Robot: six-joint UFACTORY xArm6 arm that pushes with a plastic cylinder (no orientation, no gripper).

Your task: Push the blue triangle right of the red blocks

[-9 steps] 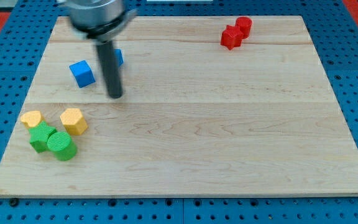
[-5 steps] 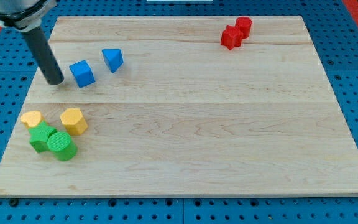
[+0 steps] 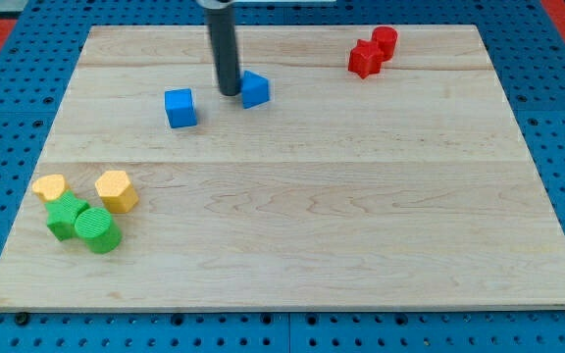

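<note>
The blue triangle [image 3: 254, 89] lies on the wooden board [image 3: 292, 226] in the upper middle. My tip [image 3: 230, 92] touches its left side. A blue cube [image 3: 179, 108] sits a little to the left of the tip and lower. Two red blocks stand at the view's top right: a red star-like block [image 3: 364, 59] and a red cylinder [image 3: 385, 42] touching it. They are far to the right of the blue triangle.
At the view's lower left sits a cluster: a yellow block [image 3: 50, 186], a yellow hexagonal block [image 3: 116, 190], a green star-like block [image 3: 64, 215] and a green cylinder [image 3: 97, 229]. A blue pegboard surrounds the board.
My tip swung from the left of the blue cube to the left side of the blue triangle. The triangle and the cube have both shifted right.
</note>
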